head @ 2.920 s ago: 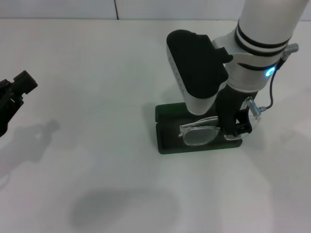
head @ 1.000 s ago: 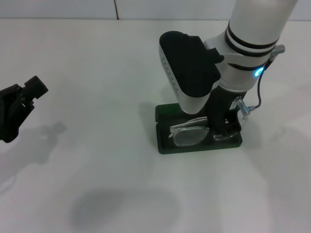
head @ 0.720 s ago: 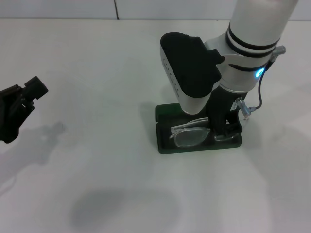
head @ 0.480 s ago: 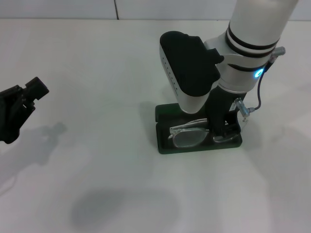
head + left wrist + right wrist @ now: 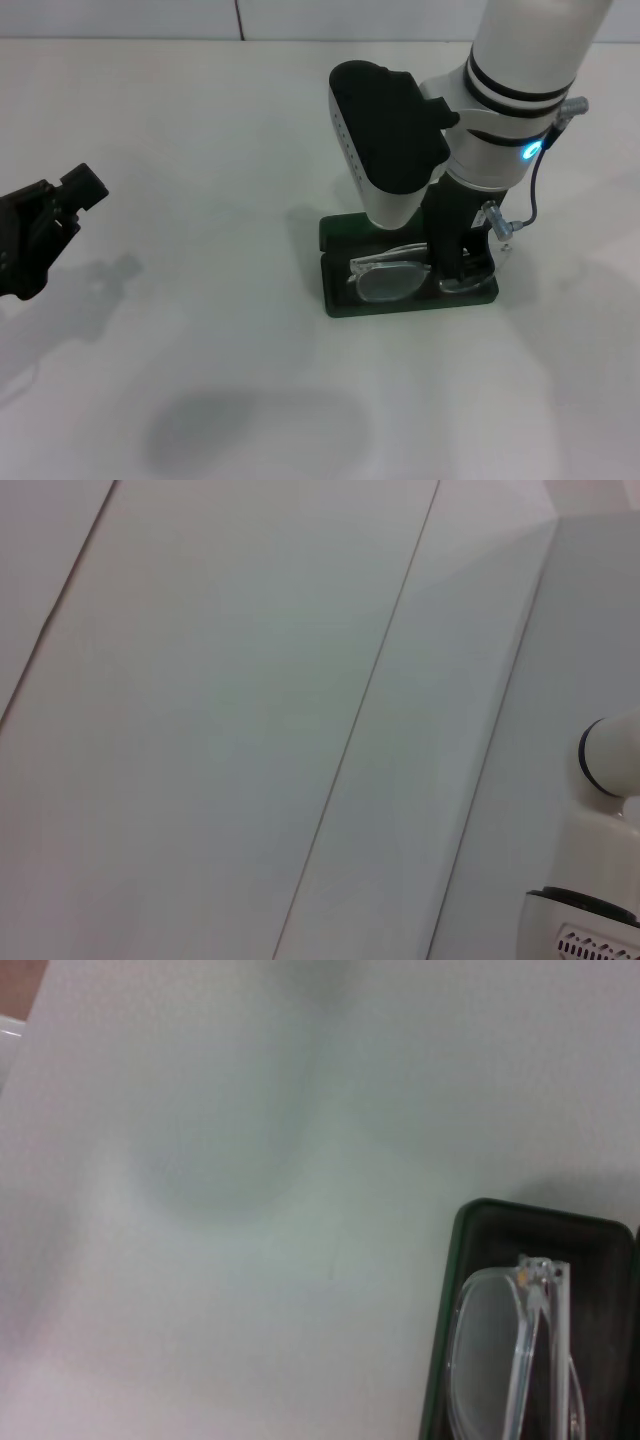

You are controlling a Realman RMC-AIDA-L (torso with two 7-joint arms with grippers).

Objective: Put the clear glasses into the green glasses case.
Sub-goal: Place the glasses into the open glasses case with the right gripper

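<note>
Dark green glasses case [image 5: 345,296] lying open on the white desk [image 5: 220,150], taken as landmark for all else. Clear glasses [image 5: 392,278] resting partly inside its lower tray, one lens plainly visible toward the case's left end, the other end sticking out past the case at the right hand [image 5: 462,272]. Right hand lowered into the case's right end, black fingers [image 5: 447,262] down at the frame's right side; contact likely, yet impossible to tell whether pinching the frame or spread apart. Bulky white and black wrist housing hanging just above the case's back edge, covering part of the tray. Blue light glowing on the forearm, above and to the right of the case; thin cable looping down beside it.

From the right wrist view: same case [image 5: 440,1360] with dark lining and rounded corner, clear glasses [image 5: 495,1355] lying partly inside, one lens and a folded arm close to the case's end wall, that end within the rim.

Left hand [image 5: 60,205] well apart from the case, far to its left near the picture's edge, held above the desk with a soft shadow beneath; fingers not readable, state not possible to tell.
</note>
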